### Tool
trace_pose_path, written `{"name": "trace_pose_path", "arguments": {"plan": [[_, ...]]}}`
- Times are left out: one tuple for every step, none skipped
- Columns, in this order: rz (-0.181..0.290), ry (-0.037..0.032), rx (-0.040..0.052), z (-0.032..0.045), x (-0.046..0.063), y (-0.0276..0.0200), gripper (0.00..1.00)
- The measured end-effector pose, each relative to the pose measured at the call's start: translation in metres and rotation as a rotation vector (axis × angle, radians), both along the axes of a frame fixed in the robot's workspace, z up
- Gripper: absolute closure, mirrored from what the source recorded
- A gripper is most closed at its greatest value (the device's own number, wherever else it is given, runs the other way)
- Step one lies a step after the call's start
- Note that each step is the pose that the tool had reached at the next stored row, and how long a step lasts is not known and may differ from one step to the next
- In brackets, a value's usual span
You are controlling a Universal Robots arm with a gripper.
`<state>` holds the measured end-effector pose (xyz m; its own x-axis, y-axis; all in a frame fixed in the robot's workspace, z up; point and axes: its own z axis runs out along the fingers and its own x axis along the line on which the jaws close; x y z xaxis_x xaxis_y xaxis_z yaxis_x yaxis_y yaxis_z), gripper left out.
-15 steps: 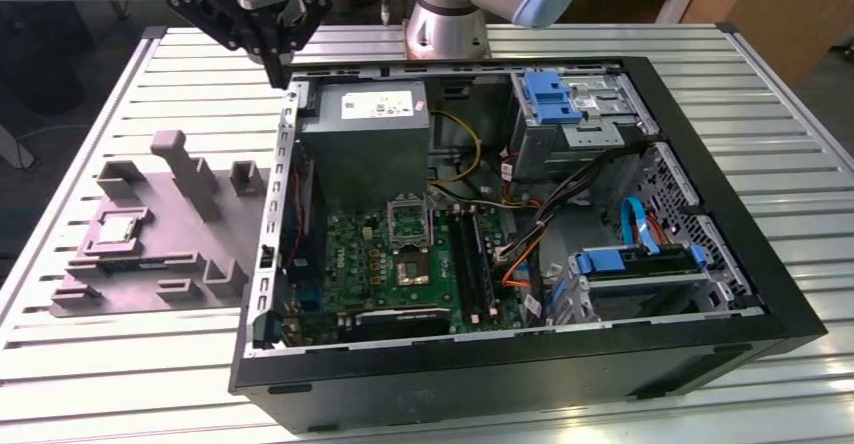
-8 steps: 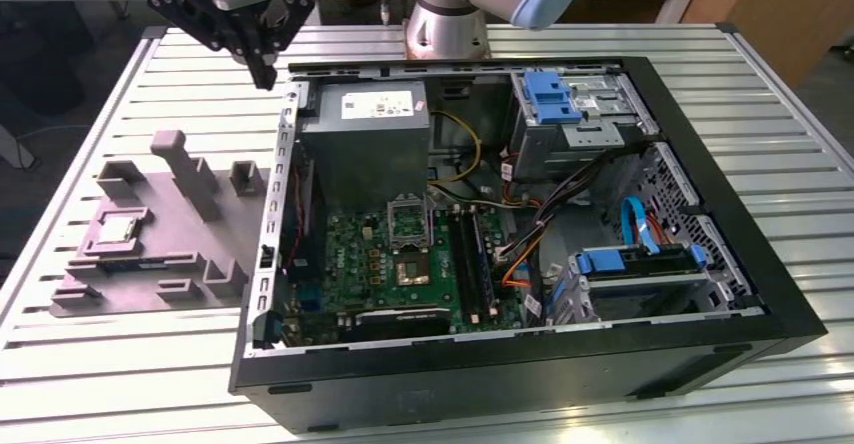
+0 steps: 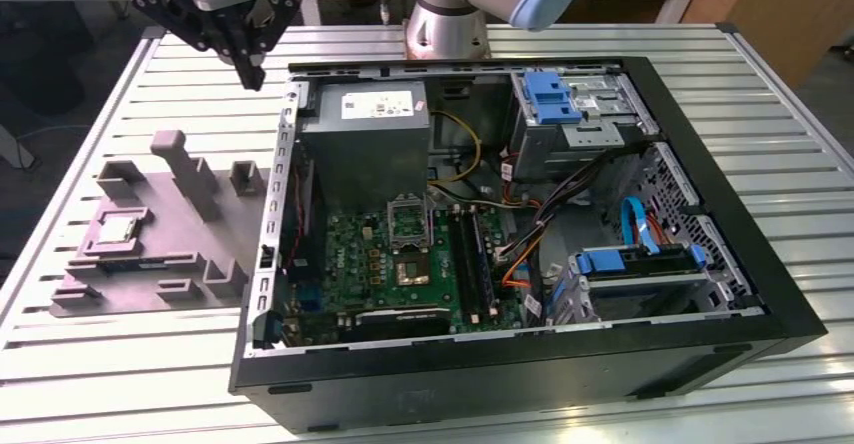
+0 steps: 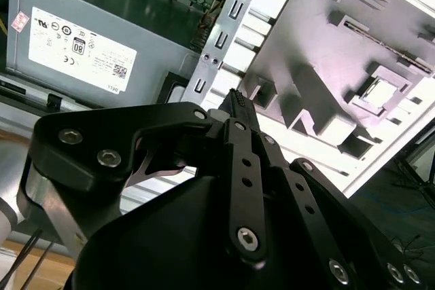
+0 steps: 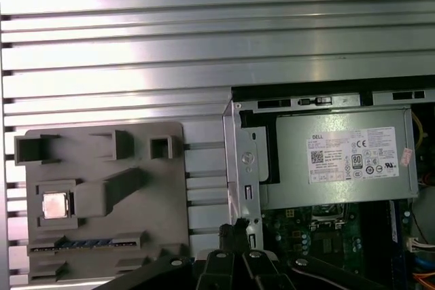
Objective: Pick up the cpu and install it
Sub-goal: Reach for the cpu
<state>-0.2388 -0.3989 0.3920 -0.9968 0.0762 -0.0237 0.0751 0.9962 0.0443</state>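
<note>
The small, square, silvery-topped cpu (image 3: 118, 228) lies in a recess of the grey moulded plastic fixture (image 3: 214, 229) on the slatted metal surface (image 3: 120, 364), to the exterior view's left of the open black computer case (image 3: 534, 374). The black hand (image 3: 250, 79) hovers above the surface by the case's corner, clenched on nothing and well apart from the cpu.

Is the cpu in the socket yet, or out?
Out. The cpu lies in the grey tray beside the case; the gripper hangs apart from it.

Bright even light, white glare on the slatted metal table (image 5: 204, 32), computer case (image 3: 534, 369) interior dim and shadowed
</note>
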Motion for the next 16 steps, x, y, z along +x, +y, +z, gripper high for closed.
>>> {"name": "trace_pose_path", "arguments": {"plan": [[0.0, 0.0, -0.0001, 0.0, -0.001, 0.0, 0.89], [0.0, 0.0, 0.0, 0.0, -0.002, 0.0, 0.89], [0.0, 0.0, 0.0, 0.0, -0.002, 0.0, 0.89], [0.0, 0.0001, 0.0, 0.0, -0.003, 0.0, 0.89], [0.0, 0.0, 0.0, -0.0001, -0.004, 0.0, 0.89], [0.0, 0.0001, 0.0, -0.0001, -0.004, 0.0, 0.89], [0.0, 0.0001, -0.0001, -0.0001, -0.005, 0.0, 0.89], [0.0, 0.0, 0.0, -0.0001, -0.006, 0.0, 0.89], [0.0, 0.0001, 0.0, -0.0001, -0.006, 0.0, 0.89], [0.0, 0.0, 0.0, -0.0001, -0.007, 0.0, 0.89], [0.0, 0.0, 0.0, -0.0001, -0.008, 0.0, 0.89], [0.0, 0.0, 0.0, -0.0001, -0.009, 0.0, 0.89], [0.0, 0.0001, 0.0, -0.0001, -0.01, 0.0, 0.89], [0.0, 0.0001, 0.0, -0.0001, -0.011, 0.0, 0.89], [0.0, 0.0, 0.0, -0.0002, -0.012, 0.0, 0.89], [0.0, 0.0001, -0.0001, -0.0001, -0.013, 0.0, 0.89]]}}
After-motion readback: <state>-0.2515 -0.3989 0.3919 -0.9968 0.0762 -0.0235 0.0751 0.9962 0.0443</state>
